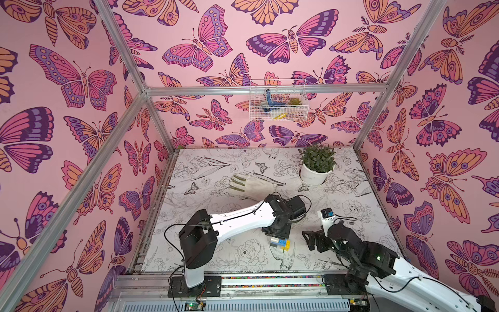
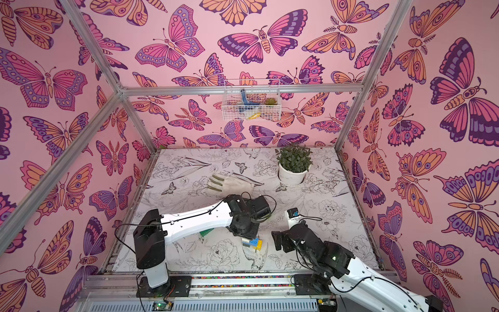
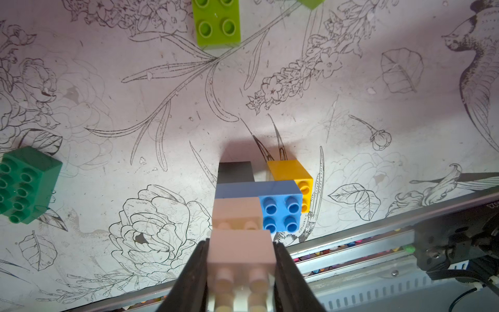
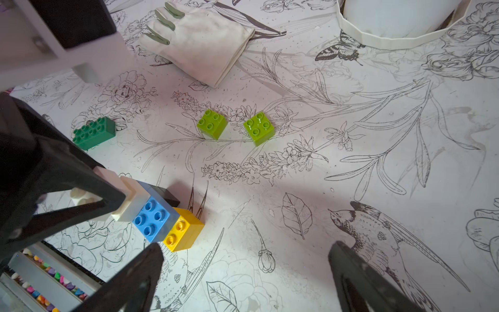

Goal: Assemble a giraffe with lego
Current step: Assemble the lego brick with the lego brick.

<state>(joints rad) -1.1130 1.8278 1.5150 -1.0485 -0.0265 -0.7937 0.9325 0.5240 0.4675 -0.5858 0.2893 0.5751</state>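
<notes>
The partly built giraffe (image 4: 159,216) stands on the table near the front: black (image 3: 235,171) and yellow (image 3: 294,173) legs, a blue body (image 3: 280,210) and one white brick (image 3: 236,213) on the blue. My left gripper (image 3: 241,259) is shut on a second white brick (image 3: 241,250), held right at the first one, whose studs still show. Two lime bricks (image 4: 212,124) (image 4: 259,128) and a dark green long brick (image 4: 93,132) lie loose behind. My right gripper (image 4: 243,259) hangs open and empty just right of the yellow leg. Both top views show the figure (image 1: 280,243) (image 2: 253,243) below the left wrist.
A cloth glove (image 1: 251,185) lies behind the left arm. A potted plant (image 1: 316,167) stands at the back right. A wire basket (image 1: 278,100) hangs on the back wall. The metal rail (image 1: 270,281) runs along the table's front edge.
</notes>
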